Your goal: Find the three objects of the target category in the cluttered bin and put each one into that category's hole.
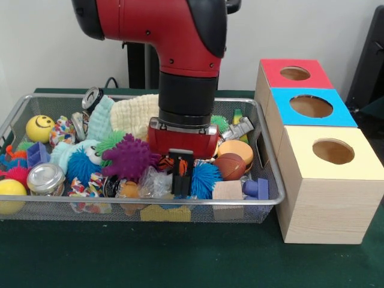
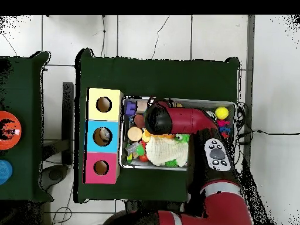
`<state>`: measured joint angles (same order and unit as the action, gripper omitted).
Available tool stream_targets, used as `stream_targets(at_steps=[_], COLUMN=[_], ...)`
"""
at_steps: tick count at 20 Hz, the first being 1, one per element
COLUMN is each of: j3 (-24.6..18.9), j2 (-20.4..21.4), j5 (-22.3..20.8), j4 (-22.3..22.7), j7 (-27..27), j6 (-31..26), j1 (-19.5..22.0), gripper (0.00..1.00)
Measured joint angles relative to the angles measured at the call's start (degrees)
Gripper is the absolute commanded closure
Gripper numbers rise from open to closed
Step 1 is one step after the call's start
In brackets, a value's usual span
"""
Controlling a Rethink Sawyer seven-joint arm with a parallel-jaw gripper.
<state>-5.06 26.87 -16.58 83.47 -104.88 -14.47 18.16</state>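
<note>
The hand [image 1: 182,174] is down in the wire mesh bin [image 1: 264,150], near the bin's front middle, its black fingers pushed into the clutter. They stand close together; whether they are holding something cannot be told; the toys hide the tips.

The target category is not shown, so the task's thing is a guess. Closest candidates are the spiky rubber balls: a purple spiky ball [image 1: 127,157] just beside the hand on the smiley-ball side, and a blue spiky ball [image 1: 206,179] touching or nearly touching the hand on the box side. Both look light, soft and squashy, with bristles that give; a grip across the ball's middle would likely hold, but the bristles could let it slip.

A small basketball [image 1: 231,166] lies just past the blue one, toward the boxes. It looks firmer and smoother.

The 3 wooden boxes stand outside the bin: red-topped box [image 1: 295,73], blue-topped box [image 1: 312,107], yellow-topped box [image 1: 333,152], each with 1 round hole. In the overhead view the arm [image 2: 181,120] covers much of the bin on the green desk [image 2: 152,70].
</note>
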Motion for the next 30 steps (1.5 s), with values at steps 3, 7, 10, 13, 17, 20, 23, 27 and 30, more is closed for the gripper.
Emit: stream_targets(at_steps=[3,7,10,13,17,20,23,27,30], j3=[1.94,5.18,7.5,8.85,10.87,12.31,13.73,15.68,18.31], j2=[0.19,0.98,1.85,2.53,2.83,2.78,2.65,2.35,2.06], j5=[1.98,5.22,8.03,10.36,13.89,16.7,18.75,20.77,22.91], j4=[0.15,0.27,0.38,0.43,0.46,0.58,0.71,0.78,0.81], j7=[-0.01,-0.07,-0.39,-0.52,-0.53,-0.53,-0.53,-0.55,-0.57], j6=[-0.22,-1.62,-2.69,-2.92,-2.92,-2.95,-2.94,-2.92,-2.94], j1=[-1.97,-5.23,-7.45,-8.51,-9.19,-9.27,-9.32,-9.74,-10.86], gripper=[1.0,1.0,1.0,1.0,1.0,1.0,1.0,1.0,1.0])
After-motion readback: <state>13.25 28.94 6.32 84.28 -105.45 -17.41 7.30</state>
